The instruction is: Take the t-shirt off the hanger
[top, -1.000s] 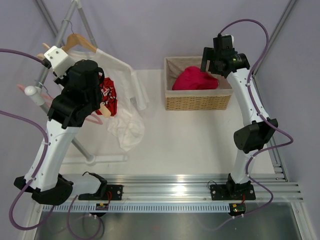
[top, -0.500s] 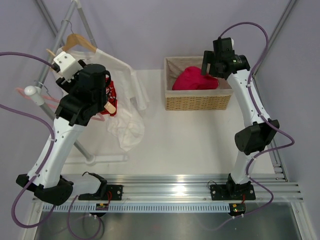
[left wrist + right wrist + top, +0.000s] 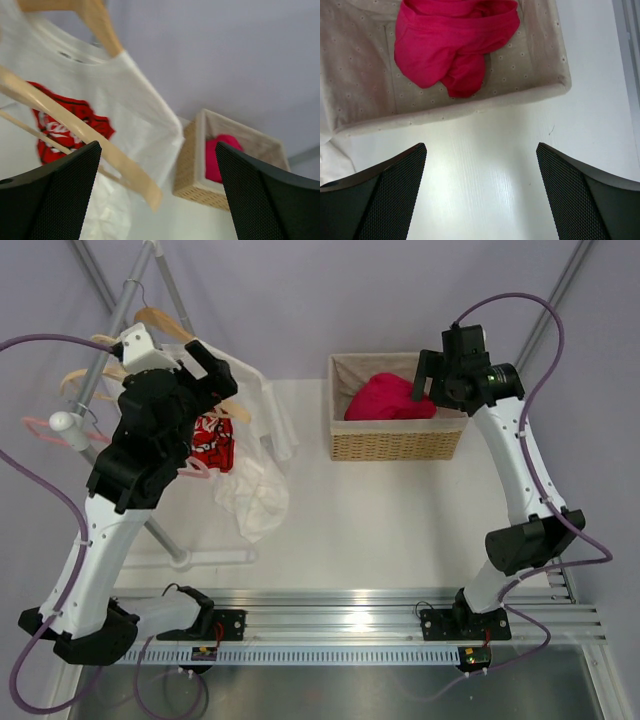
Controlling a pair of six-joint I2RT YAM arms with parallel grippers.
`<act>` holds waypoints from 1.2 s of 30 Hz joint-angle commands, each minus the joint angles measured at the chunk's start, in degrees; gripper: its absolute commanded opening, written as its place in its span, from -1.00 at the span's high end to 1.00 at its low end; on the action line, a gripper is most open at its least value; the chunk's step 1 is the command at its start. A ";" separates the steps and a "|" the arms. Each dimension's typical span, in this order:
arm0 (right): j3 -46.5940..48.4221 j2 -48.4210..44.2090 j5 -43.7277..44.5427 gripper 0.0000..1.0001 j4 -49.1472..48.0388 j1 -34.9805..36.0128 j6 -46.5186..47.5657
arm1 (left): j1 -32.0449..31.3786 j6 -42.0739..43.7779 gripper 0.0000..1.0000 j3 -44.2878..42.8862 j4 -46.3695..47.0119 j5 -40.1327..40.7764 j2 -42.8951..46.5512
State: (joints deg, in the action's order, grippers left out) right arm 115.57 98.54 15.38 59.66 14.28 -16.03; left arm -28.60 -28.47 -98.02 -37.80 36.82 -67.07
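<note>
A: Where is the t-shirt [image 3: 390, 397]?

B: It lies crumpled in the basket [image 3: 395, 445] at the far edge of the bench [image 3: 380, 510], toward the right. It is off the hanger [image 3: 75, 127]. It makes a heap, slightly longer along the basket's long side, and points in no clear direction.

A: Which hand is nearer?

B: The right hand [image 3: 480, 145], above the basket's near wall. The t-shirt is just beyond it, toward the far edge. Its fingers stand wide apart and hold nothing.

A: And the left hand [image 3: 157, 144]?

B: Also spread wide and empty, by the rack [image 3: 110, 330] at the left edge. The hanger's arm crosses slantwise before it, with the free end toward the basket. I judge the task finished.
</note>
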 commanded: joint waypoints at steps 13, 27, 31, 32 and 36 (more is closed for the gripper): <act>-24.18 -30.49 -12.74 -0.99 -6.72 6.27 -13.02 | -10.33 -2.73 -0.98 16.52 14.68 -36.54 1.85; -41.30 -48.01 -15.55 -0.99 -7.12 9.27 -18.77 | -17.63 -4.05 -0.98 35.17 17.50 -33.48 15.12; -41.30 -45.64 -13.26 -0.99 -5.34 9.27 -18.07 | -17.63 -3.52 -0.98 35.00 16.63 -33.04 16.62; -41.30 -45.46 -13.53 -0.99 -5.43 9.18 -18.07 | -17.63 -3.52 -0.98 34.91 16.45 -33.04 16.79; -42.27 -45.98 -13.88 -0.99 -7.88 9.18 -19.03 | -17.63 -3.96 -0.97 35.79 16.09 -32.51 18.11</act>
State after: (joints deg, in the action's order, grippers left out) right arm 73.34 53.65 0.40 53.04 23.07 -33.95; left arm -45.89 -31.83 -63.09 -24.27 3.01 -50.59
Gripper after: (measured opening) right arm 0.993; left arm 0.987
